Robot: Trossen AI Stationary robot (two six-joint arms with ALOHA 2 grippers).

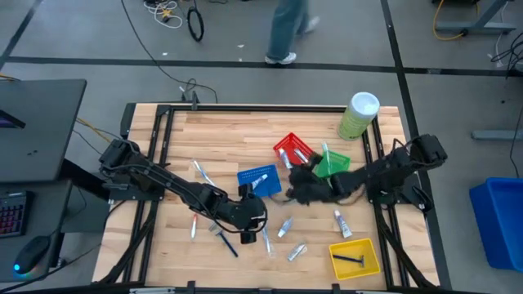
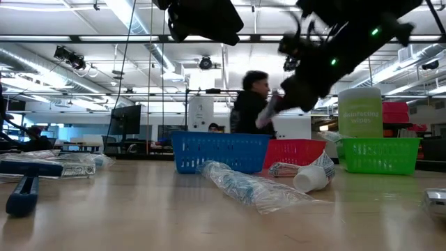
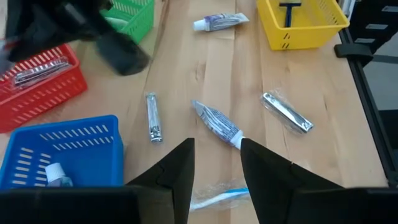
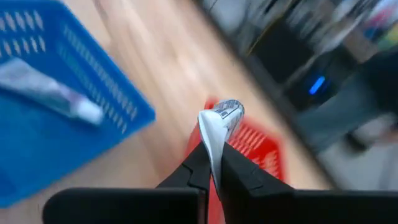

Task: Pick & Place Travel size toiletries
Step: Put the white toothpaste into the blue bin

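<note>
Small toiletries lie scattered on the wooden table: a silver tube (image 3: 217, 121), two wrapped silver clippers (image 3: 153, 117) (image 3: 287, 112), a pale blue toothbrush (image 3: 217, 196) and a white tube (image 3: 221, 22). My left gripper (image 3: 214, 165) (image 1: 249, 219) hovers open over the table's near middle, its fingers on either side of the toothbrush below without touching it. My right gripper (image 4: 213, 163) (image 1: 292, 181) is shut on a small silver-white item (image 4: 219, 121), raised between the blue basket (image 4: 56, 106) and the red basket (image 4: 255, 146). My right gripper pinches the silver-white item by its near end (image 4: 214, 146) between the two fingertips. The rest of it sticks out past the fingertips. It is lifted clear, over the edge of the red basket.
A blue basket (image 1: 257, 180) holds a tube (image 3: 56, 174); the red basket (image 1: 290, 151) holds a silver clipper (image 3: 40, 68). A green basket (image 1: 331, 163), a yellow basket (image 1: 355, 257) with a razor (image 3: 289, 9) and a pale-green cylinder (image 1: 359, 114) stand toward the right. A person passes beyond the far edge.
</note>
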